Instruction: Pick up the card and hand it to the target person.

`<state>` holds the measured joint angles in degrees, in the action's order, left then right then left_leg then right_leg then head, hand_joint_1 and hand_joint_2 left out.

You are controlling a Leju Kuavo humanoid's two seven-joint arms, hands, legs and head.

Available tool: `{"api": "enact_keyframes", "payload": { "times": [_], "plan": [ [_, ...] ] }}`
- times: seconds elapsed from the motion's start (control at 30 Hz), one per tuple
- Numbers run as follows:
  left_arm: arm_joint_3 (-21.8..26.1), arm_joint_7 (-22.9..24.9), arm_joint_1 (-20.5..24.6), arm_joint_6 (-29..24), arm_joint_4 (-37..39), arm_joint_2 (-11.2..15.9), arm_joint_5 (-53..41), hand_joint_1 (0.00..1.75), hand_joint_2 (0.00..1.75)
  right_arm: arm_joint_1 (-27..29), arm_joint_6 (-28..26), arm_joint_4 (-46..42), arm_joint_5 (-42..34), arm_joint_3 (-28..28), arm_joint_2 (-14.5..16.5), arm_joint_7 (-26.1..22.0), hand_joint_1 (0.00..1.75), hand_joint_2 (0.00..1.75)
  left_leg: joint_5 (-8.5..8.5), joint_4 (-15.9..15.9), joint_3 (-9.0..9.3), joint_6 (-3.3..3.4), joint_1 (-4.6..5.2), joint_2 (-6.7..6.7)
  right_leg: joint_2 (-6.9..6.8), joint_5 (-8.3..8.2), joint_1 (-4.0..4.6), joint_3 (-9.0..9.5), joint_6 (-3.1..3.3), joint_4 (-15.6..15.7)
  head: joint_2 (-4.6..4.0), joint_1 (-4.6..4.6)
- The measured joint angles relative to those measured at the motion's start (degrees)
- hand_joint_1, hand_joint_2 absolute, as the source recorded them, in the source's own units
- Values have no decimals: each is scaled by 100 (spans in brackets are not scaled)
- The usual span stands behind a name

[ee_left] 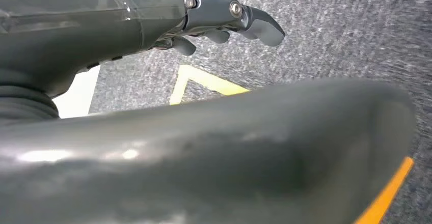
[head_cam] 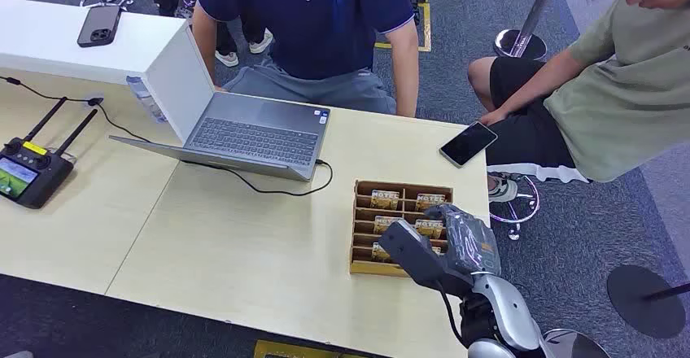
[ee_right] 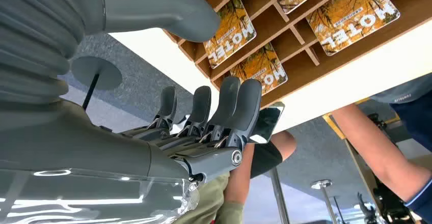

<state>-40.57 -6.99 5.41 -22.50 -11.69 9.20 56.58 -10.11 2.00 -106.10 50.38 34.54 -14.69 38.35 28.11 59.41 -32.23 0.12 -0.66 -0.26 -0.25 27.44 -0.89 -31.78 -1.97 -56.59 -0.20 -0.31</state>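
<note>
I see my right hand [head_cam: 443, 248] at lower right of the head view, fingers [ee_right: 239, 109] half curled and empty over the wooden card tray [head_cam: 358, 236]; cards [head_cam: 385, 198] sit in its slots. My left hand [ee_left: 229, 18] hangs above carpet, fingers open and extended, holding nothing

Your right arm [head_cam: 496, 309] came up from the lower right, bent at the wrist, with the right hand [head_cam: 443, 244] reaching forward and left. Its fingers [ee_right: 224, 112] were half curled, side by side and a little apart, the thumb [ee_right: 168, 10] set well away from them, holding nothing. Your left hand [ee_left: 224, 23] hung low, pointed at the floor, fingers open and extended, nothing in them.
</note>
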Motion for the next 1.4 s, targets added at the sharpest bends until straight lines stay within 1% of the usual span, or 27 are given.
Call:
{"api": "enact_keyframes", "payload": {
  "times": [0.23,0.37,0.5,0.7,1.0,1.4],
  "plan": [
    [0,197,1,-73,0,10,-52,0,0,61,-122,61,-110,5,-5,-11,75,175,0,0,0,0,0,0,0,0,0,0,0,0,0,0],
    [0,370,2,-137,0,37,-118,0,0,130,-228,123,-213,8,-9,-58,79,175,0,0,0,0,0,0,0,0,0,0,0,0,0,0],
    [0,492,3,-162,0,84,-180,0,0,213,-365,233,-301,11,-13,-121,79,175,0,0,0,0,-1,0,0,0,0,0,0,0,0,0],
    [0,343,2,-146,0,96,-173,0,0,224,-383,345,-287,14,-16,-125,79,175,0,0,0,0,0,0,0,0,0,0,0,0,0,1],
    [0,299,2,-135,0,96,-172,0,0,218,-374,445,-279,16,-17,-115,80,175,0,0,0,0,0,0,0,0,0,0,0,0,0,0],
    [0,-75,-3,48,0,46,-69,0,0,23,-161,482,-205,19,-26,-66,82,175,0,0,0,0,0,0,0,0,0,0,0,0,0,1]
  ]
}}
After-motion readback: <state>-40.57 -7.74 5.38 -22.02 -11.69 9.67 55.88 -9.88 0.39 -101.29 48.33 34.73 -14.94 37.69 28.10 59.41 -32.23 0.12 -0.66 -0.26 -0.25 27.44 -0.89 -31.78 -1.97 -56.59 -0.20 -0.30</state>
